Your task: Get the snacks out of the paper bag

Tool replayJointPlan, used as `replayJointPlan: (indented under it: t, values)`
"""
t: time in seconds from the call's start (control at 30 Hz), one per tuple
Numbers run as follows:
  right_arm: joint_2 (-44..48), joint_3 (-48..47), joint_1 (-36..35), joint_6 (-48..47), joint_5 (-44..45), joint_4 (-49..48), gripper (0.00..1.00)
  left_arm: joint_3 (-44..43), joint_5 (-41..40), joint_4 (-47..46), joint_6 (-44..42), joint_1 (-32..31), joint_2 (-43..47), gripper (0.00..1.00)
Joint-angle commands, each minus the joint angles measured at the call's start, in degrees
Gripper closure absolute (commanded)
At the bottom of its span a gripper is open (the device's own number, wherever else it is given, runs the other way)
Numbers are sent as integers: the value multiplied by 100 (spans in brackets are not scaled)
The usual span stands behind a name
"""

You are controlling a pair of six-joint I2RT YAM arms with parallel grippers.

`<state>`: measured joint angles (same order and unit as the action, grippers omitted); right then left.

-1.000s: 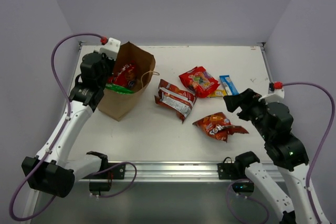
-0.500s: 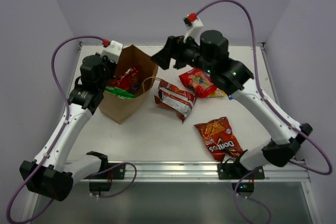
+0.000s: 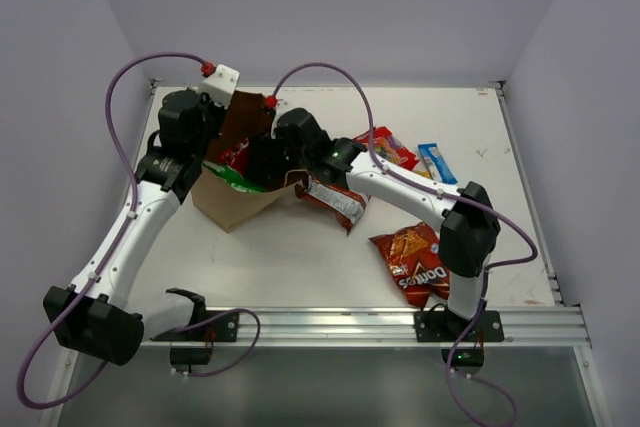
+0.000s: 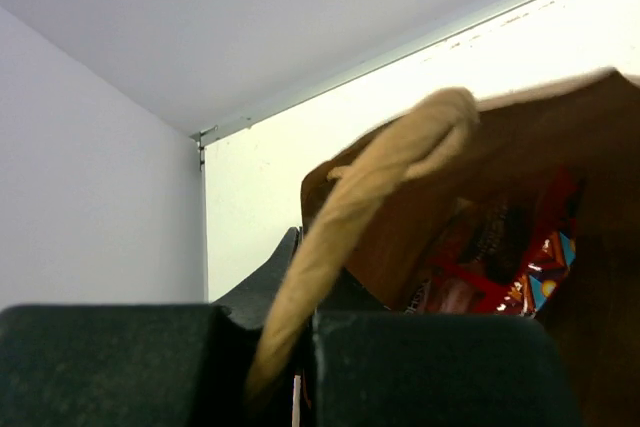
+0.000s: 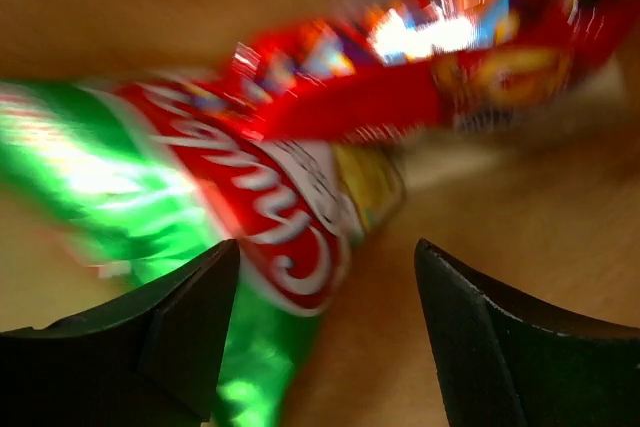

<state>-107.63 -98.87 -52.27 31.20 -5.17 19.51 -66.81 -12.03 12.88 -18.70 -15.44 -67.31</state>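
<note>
Right gripper (image 5: 325,267) is hanging released inside the mouth of the paper bag (image 3: 232,205), its two fingers spread wide with nothing between them. Straight ahead of it the green packet (image 5: 250,222) is lying against the paper bag's inner wall, and this is the relation that counts. The packet's near end is sitting just beyond the gap, closer to the finger at the left of the wrist view. Its long axis is slanting away up and to the left there rather than crossing the gap squarely. Closing as things stand would, I judge, be catching only a corner of the foil, so a small shift toward that finger's side is looking necessary.

In the paper bag the red packet (image 5: 420,67) is lying partly over the green one, blurred, but the green one is coming first.

Left gripper (image 4: 265,357) is sitting at the paper bag's rim on the side away from the right gripper. It is clenched on the handle (image 4: 390,162), which is running up from between its fingers, and it is holding the mouth open. With that one occupied, the right arm is the nearer free one to both packets.
</note>
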Motion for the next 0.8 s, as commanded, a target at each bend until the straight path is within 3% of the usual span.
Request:
replayJointPlan:
  t: [0.0, 0.17, 0.37, 0.6, 0.77]
  values:
    - [190, 525, -2, 281, 358, -728, 27, -649, -142, -1192, -353, -29, 34, 100]
    - [41, 1097, 6, 404, 710, -1150, 25, -764, 244, -1192, -222, -99, 235, 100]
    - [145, 1405, 6, 799, 1016, -1581, 21, 34, 255, -955, -64, -748, 842, 100]
    - [585, 1529, -2, 1493, 1940, -1827, 4, 616, -141, -647, 401, -1119, 974, 100]
    - [717, 1520, -2, 1863, 2029, -1907, 1, 563, -142, -638, 481, -1136, 921, 100]
